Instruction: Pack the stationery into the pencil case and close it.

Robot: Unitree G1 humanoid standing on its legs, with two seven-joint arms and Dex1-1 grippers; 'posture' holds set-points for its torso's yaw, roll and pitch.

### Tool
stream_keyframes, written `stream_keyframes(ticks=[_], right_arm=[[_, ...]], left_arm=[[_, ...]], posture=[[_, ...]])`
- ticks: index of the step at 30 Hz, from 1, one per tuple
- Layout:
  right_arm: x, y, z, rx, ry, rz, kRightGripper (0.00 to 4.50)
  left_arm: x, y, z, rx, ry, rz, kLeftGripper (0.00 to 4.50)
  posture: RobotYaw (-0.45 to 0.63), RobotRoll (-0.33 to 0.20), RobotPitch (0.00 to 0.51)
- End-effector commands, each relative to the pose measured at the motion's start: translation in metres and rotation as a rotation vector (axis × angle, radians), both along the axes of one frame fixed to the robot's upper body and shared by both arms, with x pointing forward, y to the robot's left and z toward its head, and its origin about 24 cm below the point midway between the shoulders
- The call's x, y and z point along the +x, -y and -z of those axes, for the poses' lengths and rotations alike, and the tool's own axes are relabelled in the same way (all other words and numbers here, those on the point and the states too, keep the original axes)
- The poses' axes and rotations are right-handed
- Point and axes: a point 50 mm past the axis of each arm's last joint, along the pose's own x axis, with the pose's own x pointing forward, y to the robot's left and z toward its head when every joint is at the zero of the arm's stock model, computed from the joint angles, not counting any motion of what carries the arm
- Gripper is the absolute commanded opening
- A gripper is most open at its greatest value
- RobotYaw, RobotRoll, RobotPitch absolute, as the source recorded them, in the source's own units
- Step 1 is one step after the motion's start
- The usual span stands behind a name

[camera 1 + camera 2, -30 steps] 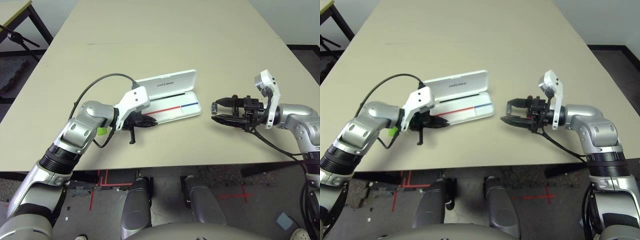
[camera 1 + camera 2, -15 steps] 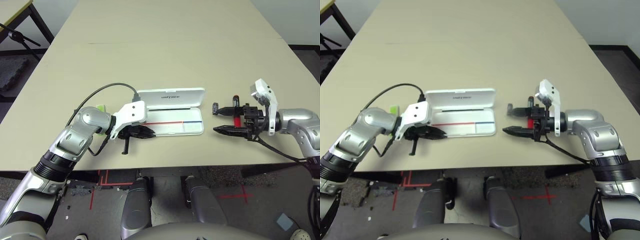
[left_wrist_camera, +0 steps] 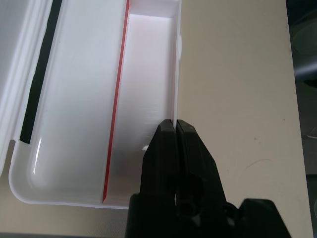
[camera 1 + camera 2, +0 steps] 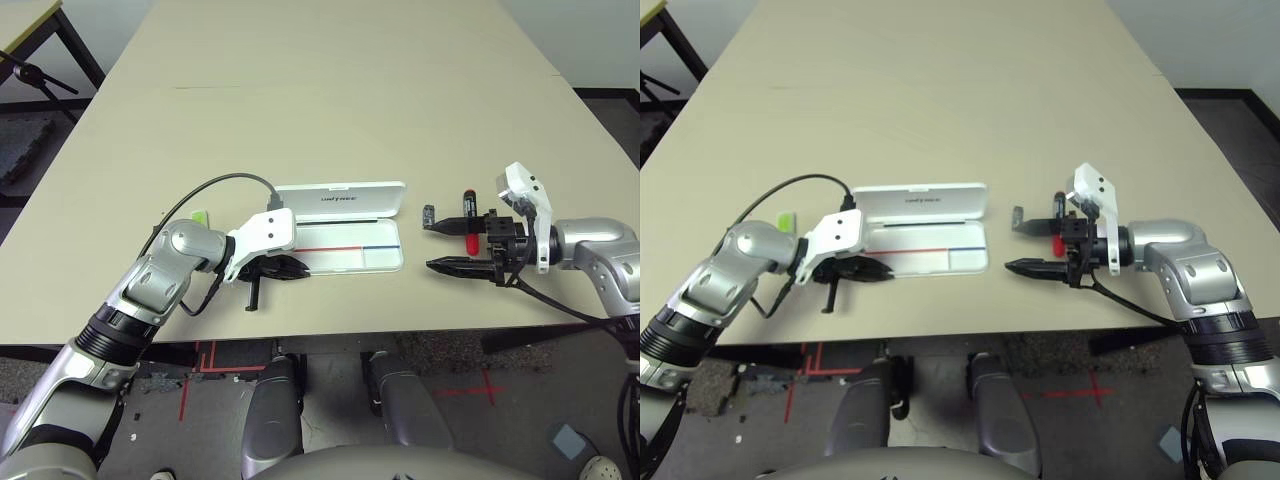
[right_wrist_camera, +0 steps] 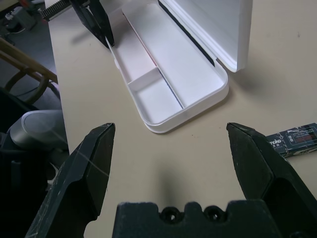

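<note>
Beside our wide-open right claw, toward the table's far edge, lay the red marker; our left claw pinched the white plastic pencil case wall.

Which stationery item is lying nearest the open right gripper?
The red marker, lying just beyond the right gripper; the lime-green highlighter is far off, behind the left arm.

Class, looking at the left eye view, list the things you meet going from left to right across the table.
Lime-green highlighter → left gripper → pencil case → tiny black-grey block → red marker
</note>
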Motion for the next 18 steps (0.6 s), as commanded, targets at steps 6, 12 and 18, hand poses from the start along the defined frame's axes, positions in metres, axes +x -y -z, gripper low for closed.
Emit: stream_keyframes(ticks=[6,12,18], right_arm=[[0.0026,-0.0023,0.0024,-0.007,0.002,-0.004,4.5],[0.0037,-0.003,0.0045,-0.007,0.006,0.002,4.5],[0.0037,-0.0022,0.0051,-0.01,0.006,0.009,4.5]], left_arm=[[-0.006,-0.0037,0.0041,0.018,-0.037,-0.037,0.01],[-0.0086,-0.0034,0.0033,0.004,-0.06,-0.045,0.01],[-0.01,-0.0037,-0.0008,0.028,-0.019,-0.036,1.05]], posture=[[-0.06,0.0,0.187],[-0.06,0.0,0.187],[-0.06,0.0,0.185]])
